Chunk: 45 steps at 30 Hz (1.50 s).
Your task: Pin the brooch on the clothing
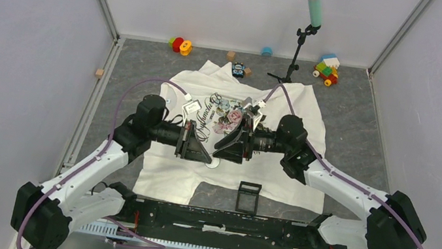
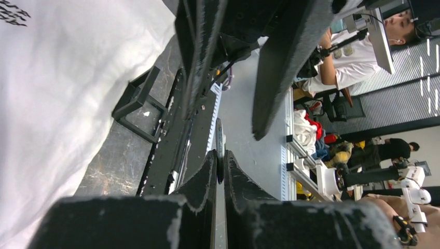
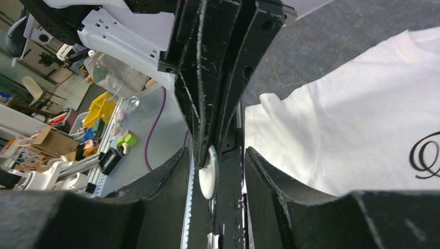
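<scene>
The white T-shirt [image 1: 265, 164] with its rose print lies flat on the grey table; it also shows in the left wrist view [image 2: 52, 104] and the right wrist view [image 3: 353, 135]. My two grippers meet tip to tip above its lower middle. My left gripper [image 1: 205, 156] is shut on the brooch [image 2: 220, 150], seen edge-on between its tips [image 2: 219, 155]. In the right wrist view the brooch [image 3: 208, 174] is a pale disc pinched by the left fingers [image 3: 218, 78]. My right gripper [image 1: 217, 151] is open, its jaws [image 3: 217, 150] straddling the left fingertips and the brooch without touching the disc.
A black square frame holder [image 1: 248, 197] stands beside the shirt's near edge, also in the left wrist view [image 2: 137, 106]. A small black-and-blue toy [image 1: 238, 69] sits at the shirt's far edge. Coloured toys [image 1: 180, 44] [image 1: 326, 69] and a microphone stand [image 1: 295, 50] line the back wall.
</scene>
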Each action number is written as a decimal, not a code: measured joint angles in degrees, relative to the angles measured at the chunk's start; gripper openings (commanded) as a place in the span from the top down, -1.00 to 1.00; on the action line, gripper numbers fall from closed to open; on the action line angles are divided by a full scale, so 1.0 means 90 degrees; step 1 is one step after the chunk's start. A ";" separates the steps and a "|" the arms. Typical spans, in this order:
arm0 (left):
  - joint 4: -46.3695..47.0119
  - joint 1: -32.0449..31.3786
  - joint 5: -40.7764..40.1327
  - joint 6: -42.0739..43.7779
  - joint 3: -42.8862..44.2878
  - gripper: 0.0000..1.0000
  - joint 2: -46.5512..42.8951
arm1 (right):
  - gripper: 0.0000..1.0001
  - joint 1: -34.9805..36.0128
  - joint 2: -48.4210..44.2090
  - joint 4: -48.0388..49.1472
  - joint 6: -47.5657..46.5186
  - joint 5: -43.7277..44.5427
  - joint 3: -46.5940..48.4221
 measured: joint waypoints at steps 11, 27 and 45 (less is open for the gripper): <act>-0.0134 -0.0357 0.0005 0.0185 0.0061 0.95 0.0270 | 0.61 0.0005 0.0449 -0.0194 0.0318 -0.0561 0.0002; -0.0080 -0.0447 -0.0491 0.0199 0.0095 -0.87 0.0282 | 1.00 0.0007 0.0423 -0.0194 0.0391 -0.0622 -0.0070; 0.4449 -0.0872 -0.3043 -0.2140 -0.1229 -0.49 -0.0772 | 1.00 0.0673 -0.1166 0.1863 0.0386 0.3893 -0.1001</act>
